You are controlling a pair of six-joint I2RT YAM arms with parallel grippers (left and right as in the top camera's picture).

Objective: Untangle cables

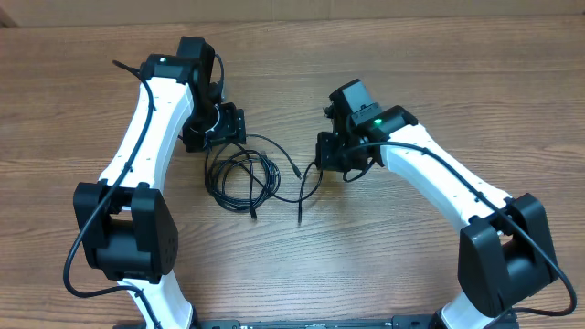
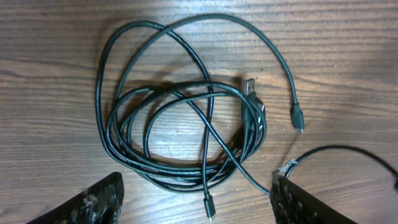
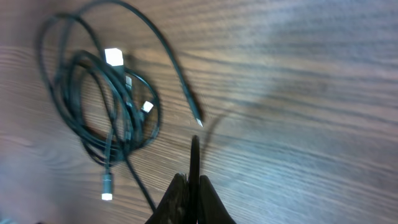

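Thin black cables (image 2: 180,176) lie in tangled, overlapping loops near the middle of the surface (image 1: 411,55), with their plug ends loose.

left arm (image 1: 151,119) extends forward from the near base, wrist bent downward. left gripper (image 2: 199,205) faces down, its fingers (image 2: 102,202) spread wide apart and holding nothing. right arm (image 1: 439,174) angles inward toward the centre. right gripper (image 3: 193,193) has its tips pressed together, pinching a thin cable (image 3: 194,155).

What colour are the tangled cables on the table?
Black. The cables show best in the left wrist view.
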